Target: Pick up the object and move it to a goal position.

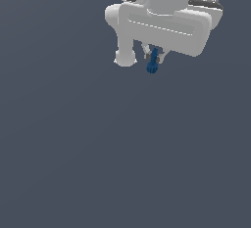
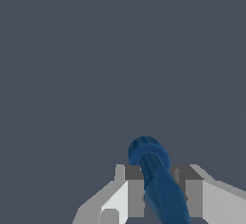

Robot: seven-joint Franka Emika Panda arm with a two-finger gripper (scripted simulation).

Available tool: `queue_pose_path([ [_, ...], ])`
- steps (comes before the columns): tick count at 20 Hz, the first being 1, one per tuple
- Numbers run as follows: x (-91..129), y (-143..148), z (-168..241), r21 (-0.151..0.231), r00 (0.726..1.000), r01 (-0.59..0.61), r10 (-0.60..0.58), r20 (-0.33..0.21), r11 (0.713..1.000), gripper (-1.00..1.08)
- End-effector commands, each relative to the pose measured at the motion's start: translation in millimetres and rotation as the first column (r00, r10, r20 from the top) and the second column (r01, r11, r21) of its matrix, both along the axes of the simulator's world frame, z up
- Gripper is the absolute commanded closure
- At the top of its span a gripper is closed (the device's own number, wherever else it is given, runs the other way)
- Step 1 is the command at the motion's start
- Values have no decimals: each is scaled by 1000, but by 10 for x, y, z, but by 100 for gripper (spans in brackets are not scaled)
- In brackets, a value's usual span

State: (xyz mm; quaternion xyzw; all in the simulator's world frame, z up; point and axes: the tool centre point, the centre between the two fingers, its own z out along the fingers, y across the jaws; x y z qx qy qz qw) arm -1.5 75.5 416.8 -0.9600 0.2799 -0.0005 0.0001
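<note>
The object (image 1: pixel 152 63) is a tiny dark blue elongated item with a rounded knobby end. In the exterior view it hangs from under the white arm near the top of the picture, knob end downward. My gripper (image 1: pixel 153 56) is shut on its shaft, and most of the gripper is hidden behind the arm's white body. In the wrist view the object (image 2: pixel 156 180) runs between the two grey fingers (image 2: pixel 135 189), which press on its sides, and its knob end sticks out past the fingertips. My gripper (image 2: pixel 158 184) holds it above the plain grey surface.
The white arm link (image 1: pixel 166 24) fills the upper middle of the exterior view. A plain dark grey surface (image 1: pixel 98 148) lies all around. No goal marker shows in either view.
</note>
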Motion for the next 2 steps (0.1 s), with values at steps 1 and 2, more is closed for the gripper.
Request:
queue_pose_path([
  [1, 2, 5, 26, 0, 1000, 0, 0, -1, 1000, 108],
  [2, 2, 5, 27, 0, 1000, 0, 0, -1, 1000, 108],
])
